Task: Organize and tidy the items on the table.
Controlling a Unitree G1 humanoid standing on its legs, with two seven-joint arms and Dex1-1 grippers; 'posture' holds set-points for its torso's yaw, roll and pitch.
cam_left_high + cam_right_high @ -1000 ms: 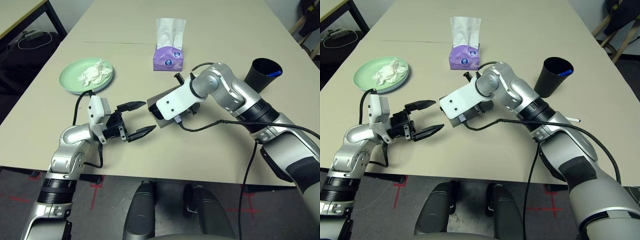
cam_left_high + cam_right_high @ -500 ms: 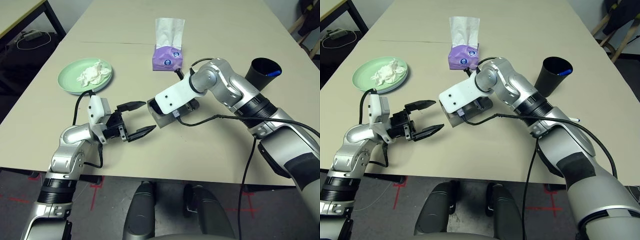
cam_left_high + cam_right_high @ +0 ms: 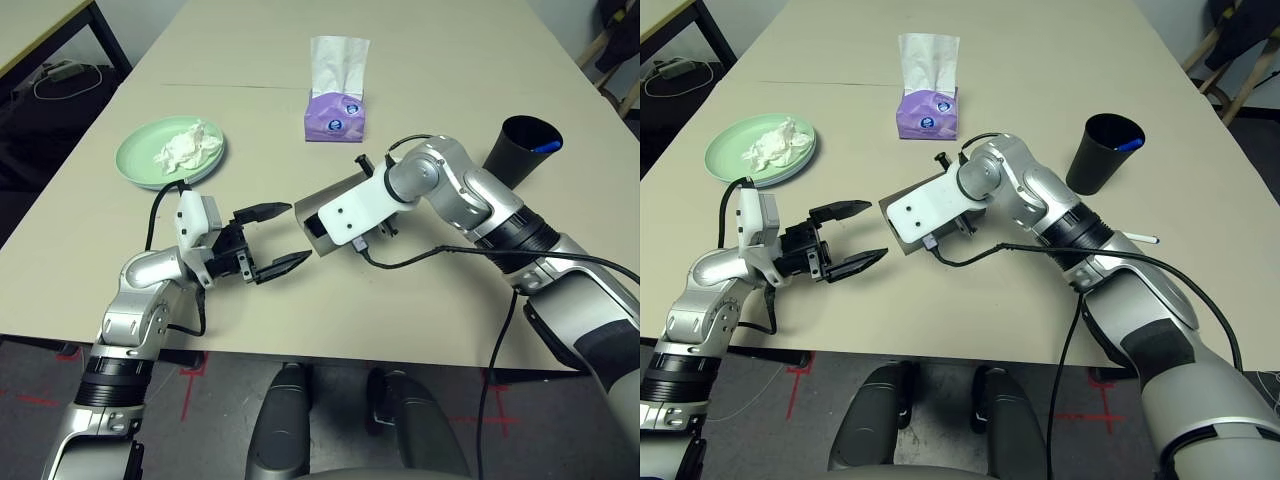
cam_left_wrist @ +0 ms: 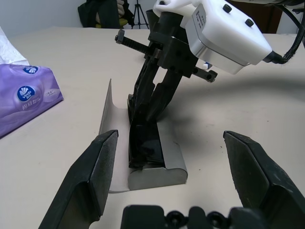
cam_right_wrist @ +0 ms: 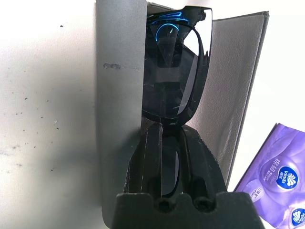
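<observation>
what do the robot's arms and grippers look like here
Both arms are silver metal with black bands at the joints and black cables looping along them. Each wrist carries a white boxy housing. The left gripper has two black tapered fingers; the right gripper has the same black fingers on a black base.

Head stereo pair above, one close camera on each wrist.
Both eye views look down on the table (image 3: 420, 300); the left wrist view looks across at, and the right wrist view down into, the glasses case (image 4: 157, 167) holding the sunglasses (image 5: 176, 76).
</observation>
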